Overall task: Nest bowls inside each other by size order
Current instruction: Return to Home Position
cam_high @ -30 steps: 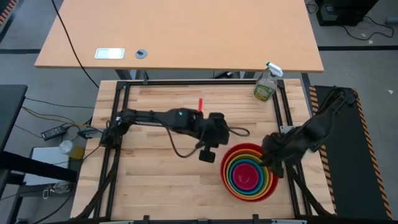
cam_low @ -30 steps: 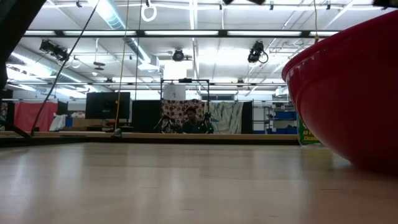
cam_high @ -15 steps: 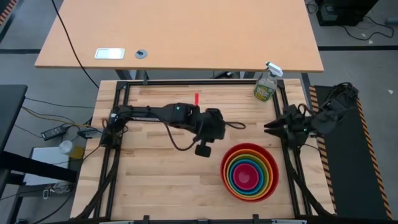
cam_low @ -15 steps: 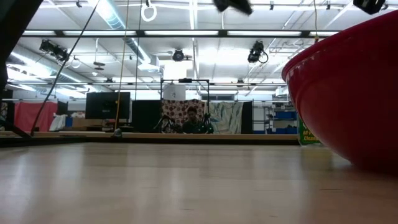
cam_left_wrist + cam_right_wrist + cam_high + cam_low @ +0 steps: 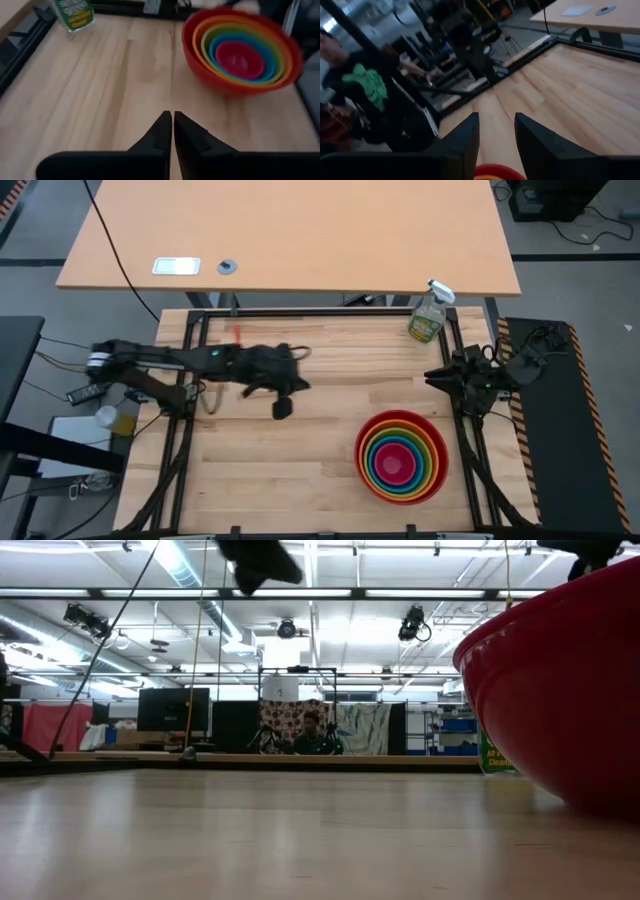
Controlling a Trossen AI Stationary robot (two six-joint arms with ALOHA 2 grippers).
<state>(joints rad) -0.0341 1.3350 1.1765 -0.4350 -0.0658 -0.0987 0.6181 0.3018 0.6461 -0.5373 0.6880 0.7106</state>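
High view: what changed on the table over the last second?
The left gripper, shut, drew back from beside the stack of bowls toward the left side of the table. The right gripper, open, moved away from over the stack's right rim to the table's right edge. Neither holds anything. The stack of bowls and the spray bottle stayed put.

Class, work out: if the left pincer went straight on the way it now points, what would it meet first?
Most likely the bare table: the left pincer, shut, aims through the gap between the spray bottle and the nested bowls, hitting neither, though depth is unclear.
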